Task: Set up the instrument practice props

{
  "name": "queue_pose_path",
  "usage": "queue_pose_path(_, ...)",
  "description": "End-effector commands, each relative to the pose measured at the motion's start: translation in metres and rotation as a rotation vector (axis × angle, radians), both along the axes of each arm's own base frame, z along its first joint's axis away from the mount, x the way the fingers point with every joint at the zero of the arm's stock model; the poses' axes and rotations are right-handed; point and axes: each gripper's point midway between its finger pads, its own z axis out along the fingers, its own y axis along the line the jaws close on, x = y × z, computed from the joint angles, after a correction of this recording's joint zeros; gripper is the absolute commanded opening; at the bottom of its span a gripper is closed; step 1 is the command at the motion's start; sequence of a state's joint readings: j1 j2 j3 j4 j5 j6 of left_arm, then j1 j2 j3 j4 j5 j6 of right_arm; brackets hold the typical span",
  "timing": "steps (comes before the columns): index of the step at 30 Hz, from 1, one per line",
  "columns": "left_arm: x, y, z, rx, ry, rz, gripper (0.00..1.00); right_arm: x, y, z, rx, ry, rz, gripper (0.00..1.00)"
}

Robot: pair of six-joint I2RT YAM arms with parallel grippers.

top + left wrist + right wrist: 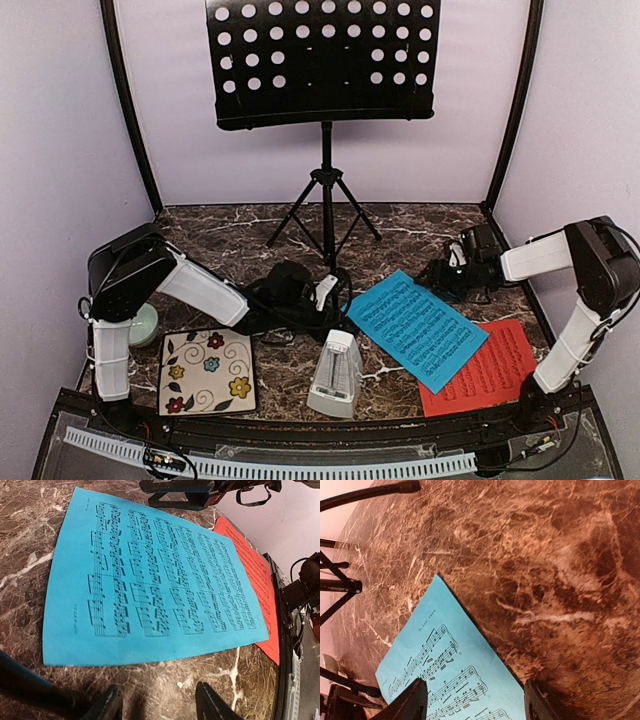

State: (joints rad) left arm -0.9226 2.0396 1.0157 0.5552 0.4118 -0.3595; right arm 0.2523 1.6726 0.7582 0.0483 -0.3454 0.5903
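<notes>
The black music stand [322, 62] with its perforated desk stands on its tripod [326, 205] at the back centre. The blue music sheet [415, 328] lies flat on the marble and partly overlaps the red sheet [492, 372]. The white metronome [337, 375] stands near the front centre. My left gripper [157, 706] is open and low over bare marble, just short of the blue sheet's [150, 580] near edge. My right gripper [472, 706] is open, its jaws straddling the far edge of the blue sheet [445, 670], one finger over paper, the other over marble.
A flower-patterned tile [207, 372] and a pale green bowl [146, 325] sit at the front left beside the left arm. Tripod legs [340, 585] stand left of the right gripper. Black frame posts run up both sides, and a rail lines the table's front edge.
</notes>
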Motion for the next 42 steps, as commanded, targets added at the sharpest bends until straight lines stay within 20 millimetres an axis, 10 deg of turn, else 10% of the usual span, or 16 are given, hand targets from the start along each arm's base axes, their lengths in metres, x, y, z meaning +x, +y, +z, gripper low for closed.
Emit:
queue_pose_path(1,-0.001,-0.006,-0.009,0.052,-0.012,-0.017,0.52,-0.043,0.012,-0.028,0.055,0.19,0.051,0.66)
queue_pose_path(9,-0.001,-0.006,-0.027,0.148,-0.032,-0.008,0.52,-0.04,-0.051,-0.01,-0.115,0.169,-0.12,0.75)
queue_pose_path(18,0.001,-0.005,-0.029,0.151,-0.035,0.002,0.51,-0.083,-0.098,-0.017,-0.278,0.246,-0.233,0.78)
queue_pose_path(25,0.001,-0.006,-0.031,0.148,-0.036,-0.001,0.51,-0.084,-0.07,-0.045,-0.143,0.296,-0.125,0.69)
queue_pose_path(42,0.006,-0.017,-0.032,0.135,-0.036,-0.009,0.51,-0.086,0.014,-0.028,0.196,0.315,0.105,0.51)
